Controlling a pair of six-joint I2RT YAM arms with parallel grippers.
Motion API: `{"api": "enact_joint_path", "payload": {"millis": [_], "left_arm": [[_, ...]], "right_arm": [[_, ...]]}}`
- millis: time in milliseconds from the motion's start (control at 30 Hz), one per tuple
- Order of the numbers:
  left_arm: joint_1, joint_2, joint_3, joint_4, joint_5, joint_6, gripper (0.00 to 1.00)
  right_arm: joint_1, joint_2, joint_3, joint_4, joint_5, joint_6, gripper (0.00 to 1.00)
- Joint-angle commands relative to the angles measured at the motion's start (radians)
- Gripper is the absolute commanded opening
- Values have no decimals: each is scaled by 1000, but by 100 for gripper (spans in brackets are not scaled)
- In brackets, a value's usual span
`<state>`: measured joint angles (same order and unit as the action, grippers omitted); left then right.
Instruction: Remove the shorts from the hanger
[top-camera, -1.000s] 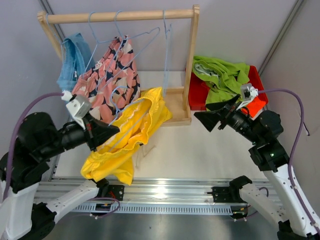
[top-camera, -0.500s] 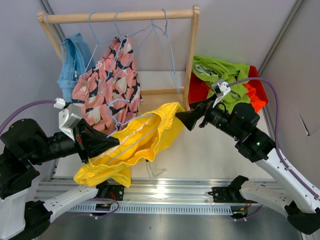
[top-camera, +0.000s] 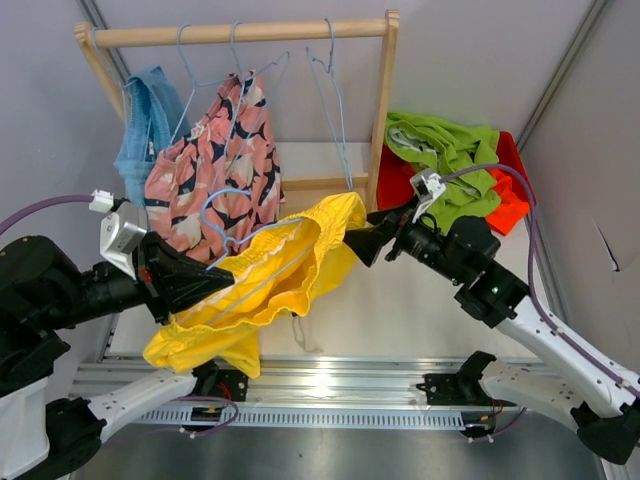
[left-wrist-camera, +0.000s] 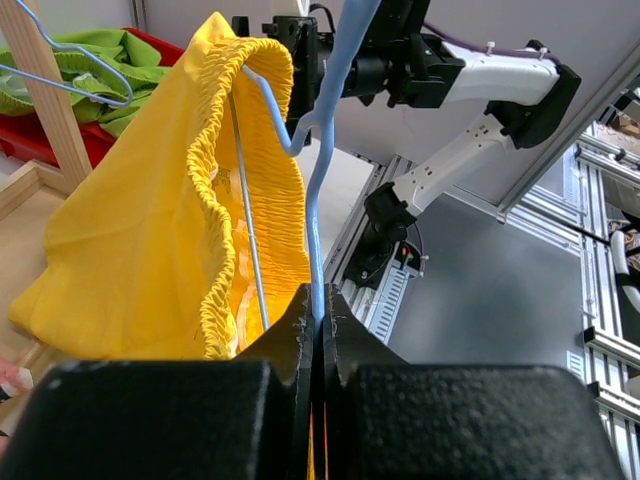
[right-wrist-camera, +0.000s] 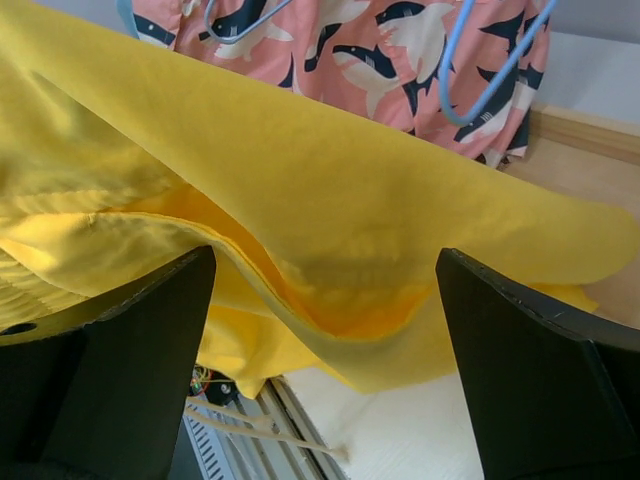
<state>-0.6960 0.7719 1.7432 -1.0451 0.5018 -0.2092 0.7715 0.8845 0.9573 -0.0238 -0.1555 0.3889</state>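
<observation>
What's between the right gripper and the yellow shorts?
Nothing visible. The right gripper is open, and the yellow shorts lie directly ahead between its fingers. The left gripper is shut on the blue hanger.

Colour rundown: the yellow shorts (top-camera: 275, 275) are a plain bright yellow, no print at all, and the wire hanger (left-wrist-camera: 316, 220) is light blue. The pink shorts (top-camera: 215, 160) are salmon pink with a repeating dark navy and white whale-ish print. The blue shorts (top-camera: 145, 125) are a soft, plain light blue. The green shorts (top-camera: 445, 150) are lime, and the orange shorts (top-camera: 508, 195) lean pretty red. The rack (top-camera: 240, 33) is pale natural wood. The arms (top-camera: 60, 290) are mostly black, the cables (top-camera: 60, 201) purple, the table (top-camera: 400, 300) off-white.
</observation>
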Motion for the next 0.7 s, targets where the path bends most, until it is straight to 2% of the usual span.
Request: {"api": "enact_joint_path", "payload": {"millis": [0, 100, 133, 200, 400, 533, 667], "left_arm": [[-8, 17, 29, 97, 30, -29, 0], [-8, 17, 21, 97, 27, -29, 0], [-8, 17, 15, 97, 27, -29, 0], [-8, 17, 0, 92, 20, -25, 0], [-8, 17, -79, 80, 18, -24, 0], [-8, 10, -160, 85, 52, -39, 0], [-11, -5, -227, 88, 80, -44, 0]], "right_arm": [[31, 40, 17, 130, -6, 2, 99], [35, 80, 43, 153, -13, -16, 85], [37, 86, 63, 162, -18, -24, 49], [37, 100, 86, 162, -16, -48, 1], [19, 99, 219, 75, 134, -159, 0], [-105, 116, 314, 27, 102, -170, 0], [-313, 120, 373, -11, 13, -119, 0]]}}
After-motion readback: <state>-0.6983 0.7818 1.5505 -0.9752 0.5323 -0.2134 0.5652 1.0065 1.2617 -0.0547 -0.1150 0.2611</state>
